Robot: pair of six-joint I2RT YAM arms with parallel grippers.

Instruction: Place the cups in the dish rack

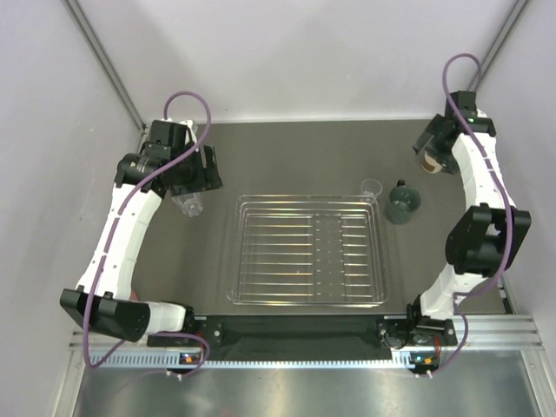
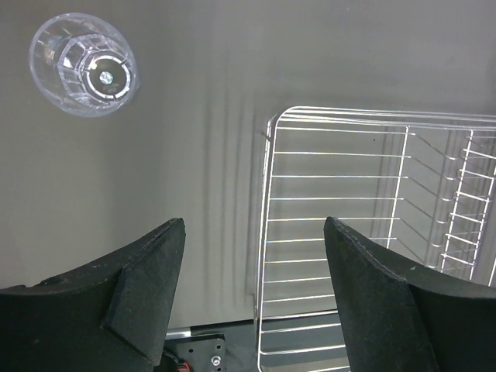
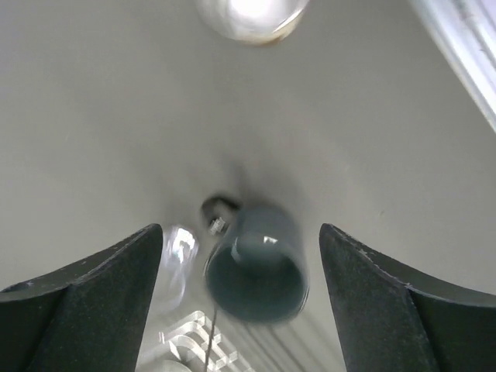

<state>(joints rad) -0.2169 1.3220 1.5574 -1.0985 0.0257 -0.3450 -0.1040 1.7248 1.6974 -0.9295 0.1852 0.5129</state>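
Note:
The silver wire dish rack (image 1: 304,252) lies mid-table with nothing in it; its corner shows in the left wrist view (image 2: 372,232). A clear cup (image 1: 189,204) stands left of the rack, just under my left gripper (image 1: 195,184). In the left wrist view that cup (image 2: 84,63) is far up-left of the open, empty left gripper (image 2: 254,229). A second clear cup (image 1: 371,188) and a dark grey cup (image 1: 402,201) sit by the rack's far right corner. My right gripper (image 1: 433,149) hovers open over a cream cup (image 1: 430,162). The right wrist view shows the grey cup (image 3: 260,263) beyond the open right gripper (image 3: 242,231), not touched.
The right wrist view is blurred; it shows the clear cup (image 3: 180,260) left of the grey one, a pale cup (image 3: 252,15) at the top edge and the rack corner (image 3: 194,349). Walls enclose the table on three sides. The arm bases stand at the near edge.

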